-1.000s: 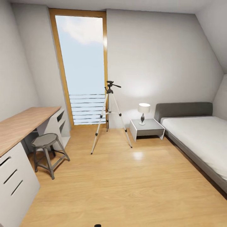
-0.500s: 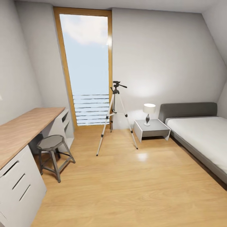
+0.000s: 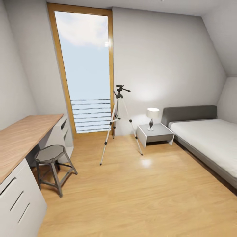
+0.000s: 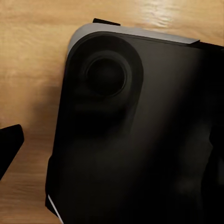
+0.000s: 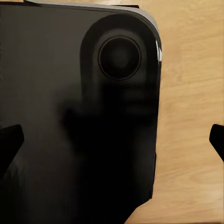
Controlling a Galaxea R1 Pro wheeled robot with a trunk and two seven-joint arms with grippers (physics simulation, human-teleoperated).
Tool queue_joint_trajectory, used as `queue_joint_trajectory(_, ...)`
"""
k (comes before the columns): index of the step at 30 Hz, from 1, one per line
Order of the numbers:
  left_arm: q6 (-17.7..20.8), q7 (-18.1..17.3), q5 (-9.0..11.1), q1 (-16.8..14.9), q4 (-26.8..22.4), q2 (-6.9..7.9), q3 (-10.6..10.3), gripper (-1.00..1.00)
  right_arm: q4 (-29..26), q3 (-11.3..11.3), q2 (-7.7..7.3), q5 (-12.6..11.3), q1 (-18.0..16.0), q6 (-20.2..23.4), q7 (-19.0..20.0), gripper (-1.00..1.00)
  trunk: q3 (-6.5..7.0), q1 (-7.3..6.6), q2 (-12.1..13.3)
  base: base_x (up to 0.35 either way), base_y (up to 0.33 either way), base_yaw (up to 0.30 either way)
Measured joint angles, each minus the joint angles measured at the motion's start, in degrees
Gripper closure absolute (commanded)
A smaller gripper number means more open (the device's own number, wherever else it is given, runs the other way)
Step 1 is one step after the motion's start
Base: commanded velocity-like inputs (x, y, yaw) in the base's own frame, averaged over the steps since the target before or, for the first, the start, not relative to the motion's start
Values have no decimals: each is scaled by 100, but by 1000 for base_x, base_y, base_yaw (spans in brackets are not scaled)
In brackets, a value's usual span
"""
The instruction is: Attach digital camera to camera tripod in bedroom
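Note:
The camera tripod (image 3: 118, 93) stands on the bedroom's wood floor in front of the tall window, silver legs spread and its black head bare, in the head view. The digital camera is out of view. In the left wrist view, my left gripper (image 4: 112, 149) hangs over the robot's black base (image 4: 140, 70), with one dark fingertip (image 4: 9, 144) at the frame's edge. In the right wrist view, my right gripper (image 5: 112, 144) is open over the same black base (image 5: 70, 70), its fingertips (image 5: 9, 144) far apart and nothing between them.
A grey octagonal stool (image 3: 49, 153) stands by the long wooden desk (image 3: 23, 138) with white drawers (image 3: 19, 204) on the left. A nightstand (image 3: 156, 133) with a lamp (image 3: 152, 113) and a low grey bed (image 3: 210, 138) line the right side. Open floor leads to the tripod.
The whole head view has shifted: the camera came slightly nearer and turned. The tripod, stool and bed stand where they were.

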Motion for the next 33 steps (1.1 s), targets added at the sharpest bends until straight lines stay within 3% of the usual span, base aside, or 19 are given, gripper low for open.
queue_joint_trajectory(33, 1, 0, 16, 0, 0, 4, 8, -100, 0, -2, 0, 3, 0, 0, 0, -100, 0, 0, 0, 3, 14, -242)
